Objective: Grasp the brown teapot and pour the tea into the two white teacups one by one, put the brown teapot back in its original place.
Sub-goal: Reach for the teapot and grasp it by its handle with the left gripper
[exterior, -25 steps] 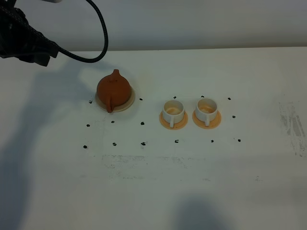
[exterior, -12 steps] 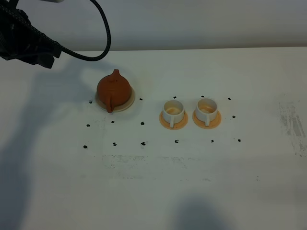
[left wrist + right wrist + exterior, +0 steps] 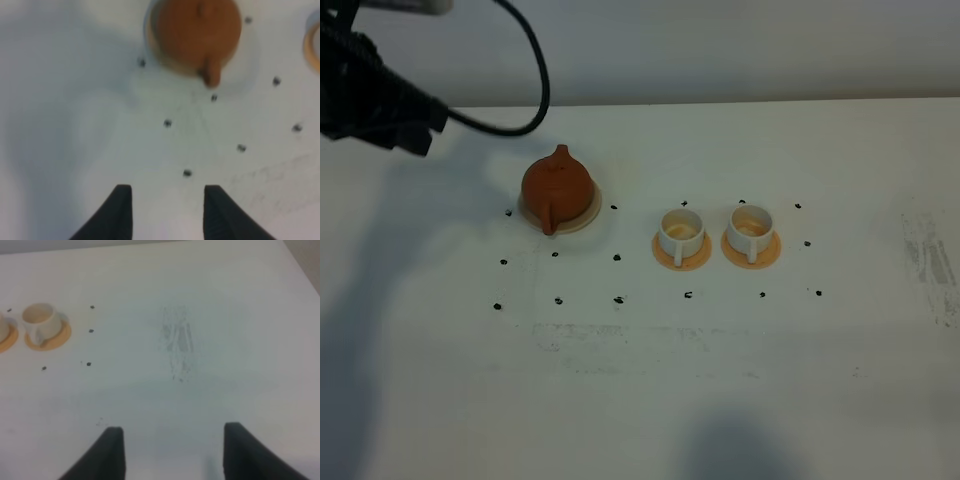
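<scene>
The brown teapot (image 3: 557, 186) sits on its cream saucer (image 3: 590, 211) at the left of the white table, handle toward the front. It also shows in the left wrist view (image 3: 196, 34). The two white teacups (image 3: 681, 231) (image 3: 751, 226) stand on orange saucers to its right. My left gripper (image 3: 169, 212) is open and empty, hovering short of the teapot; its arm (image 3: 375, 100) is at the far left. My right gripper (image 3: 172, 450) is open and empty over bare table, right of the cups; one cup (image 3: 39, 319) and part of the other show in its view.
Small black dot marks (image 3: 617, 258) ring the teapot and the cups. A scuffed grey patch (image 3: 932, 262) lies near the table's right edge. A black cable (image 3: 525, 60) loops above the teapot. The wall runs along the table's back edge.
My left arm has shifted slightly toward the front and right at the far left. The teapot and the cups have not moved.
</scene>
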